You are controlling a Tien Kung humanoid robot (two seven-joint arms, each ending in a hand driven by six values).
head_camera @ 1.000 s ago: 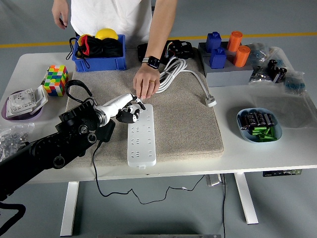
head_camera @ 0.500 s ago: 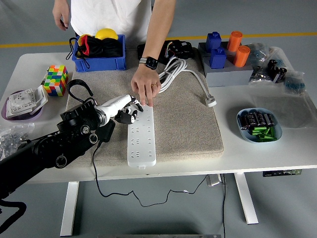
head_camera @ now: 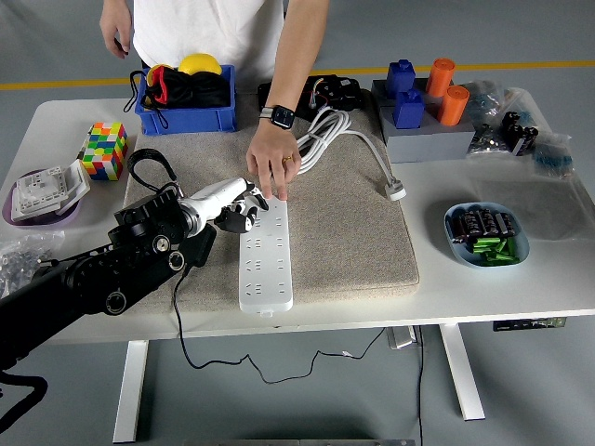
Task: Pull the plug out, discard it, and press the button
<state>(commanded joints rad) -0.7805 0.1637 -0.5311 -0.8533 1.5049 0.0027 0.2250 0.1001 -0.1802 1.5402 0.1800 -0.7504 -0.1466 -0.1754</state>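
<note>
A white power strip (head_camera: 266,260) lies lengthwise on the beige mat (head_camera: 344,232). My left hand (head_camera: 237,209) is at the strip's far left corner, and a black plug (head_camera: 238,219) is under its wrist. The plug's black cable (head_camera: 178,307) hangs down over the table's near edge. I cannot tell whether the plug still sits in a socket. A person's hand (head_camera: 271,167) reaches from the far side, its fingertips resting on the strip's far end. My right arm is out of view.
A coiled white cable (head_camera: 325,135) with its plug (head_camera: 396,191) lies on the mat's far right. A blue bin (head_camera: 186,102) stands behind the mat, a Rubik's cube (head_camera: 104,150) and a purple dish (head_camera: 42,190) at the left, and a bowl of batteries (head_camera: 487,234) at the right.
My left hand has stayed at the strip's far end. The person's hand has moved down onto the strip's far end.
</note>
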